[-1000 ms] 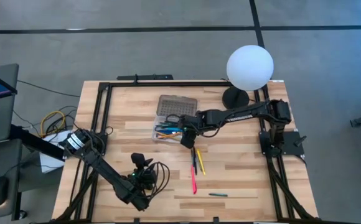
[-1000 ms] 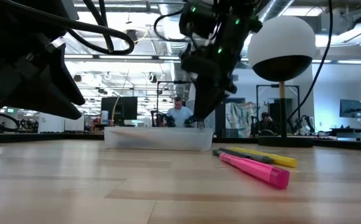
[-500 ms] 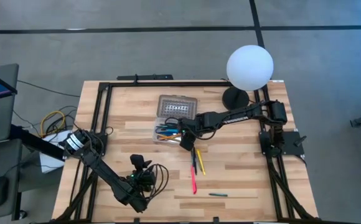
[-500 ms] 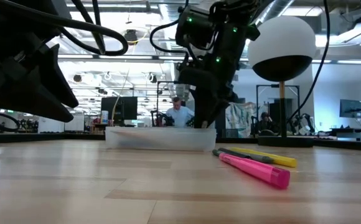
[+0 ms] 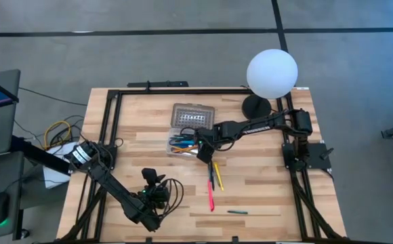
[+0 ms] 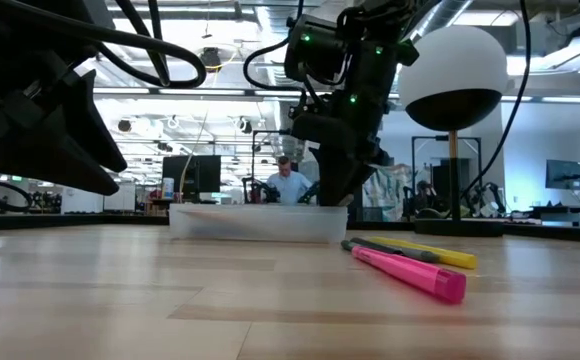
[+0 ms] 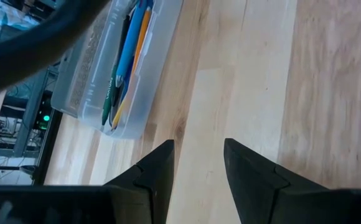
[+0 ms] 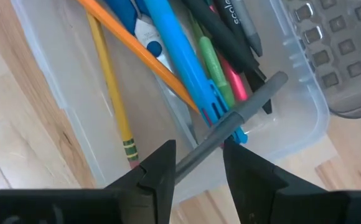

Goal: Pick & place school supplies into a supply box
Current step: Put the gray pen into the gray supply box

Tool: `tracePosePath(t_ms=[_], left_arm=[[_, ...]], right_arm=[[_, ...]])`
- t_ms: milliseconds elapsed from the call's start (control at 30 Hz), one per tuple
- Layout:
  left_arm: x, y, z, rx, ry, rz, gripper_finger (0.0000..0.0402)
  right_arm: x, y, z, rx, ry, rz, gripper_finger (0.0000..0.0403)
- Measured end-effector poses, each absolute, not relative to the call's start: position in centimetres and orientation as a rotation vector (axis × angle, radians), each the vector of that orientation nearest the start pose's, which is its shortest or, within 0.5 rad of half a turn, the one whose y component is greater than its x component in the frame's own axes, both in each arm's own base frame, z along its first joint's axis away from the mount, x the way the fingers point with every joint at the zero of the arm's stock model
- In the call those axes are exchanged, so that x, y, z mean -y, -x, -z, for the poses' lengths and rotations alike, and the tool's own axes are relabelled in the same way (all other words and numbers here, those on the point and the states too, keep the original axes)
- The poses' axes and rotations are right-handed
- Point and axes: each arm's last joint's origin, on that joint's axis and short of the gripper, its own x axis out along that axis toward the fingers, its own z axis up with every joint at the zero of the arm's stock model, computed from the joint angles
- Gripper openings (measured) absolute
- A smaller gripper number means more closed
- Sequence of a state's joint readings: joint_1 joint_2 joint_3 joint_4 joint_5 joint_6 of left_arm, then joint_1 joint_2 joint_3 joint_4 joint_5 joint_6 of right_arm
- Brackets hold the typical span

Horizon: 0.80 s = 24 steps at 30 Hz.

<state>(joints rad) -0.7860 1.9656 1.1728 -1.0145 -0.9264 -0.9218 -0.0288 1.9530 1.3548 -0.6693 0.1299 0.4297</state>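
Nearest the front edge of the counter, the left claw is waiting with its fingers standing apart and nothing between them; from its wrist view bare wood is showing ahead and the supply box is lying farther off. A green pen is lying alone near the front, and a pink marker, a dark pen and a yellow one are lying just short of the box. Farther back, the right claw is hovering at the near right end of the supply box, its fingers open over a grey pen lying crosswise, the pen's tip reaching over the supplies already inside. The lid is lying open behind. To do this well, I judge the claw should be gripping the pen and turning it to lie along the box's length before letting go, so it settles among the others rather than bridging the rim.
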Motion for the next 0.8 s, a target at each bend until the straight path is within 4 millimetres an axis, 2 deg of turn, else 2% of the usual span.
tracePosePath(t_ms=[433, 800], left_arm=[[20.74, -23.99, -13.21, -0.939, -0.55, -0.572, 0.0135], [20.74, -23.99, -13.21, -0.939, -0.55, -0.572, 0.0135]], right_arm=[[1.39, -38.31, -16.82, -1.219, -0.289, 0.392, 0.0079], [1.39, -38.3, -16.83, -1.22, -0.289, 0.392, 0.0076]])
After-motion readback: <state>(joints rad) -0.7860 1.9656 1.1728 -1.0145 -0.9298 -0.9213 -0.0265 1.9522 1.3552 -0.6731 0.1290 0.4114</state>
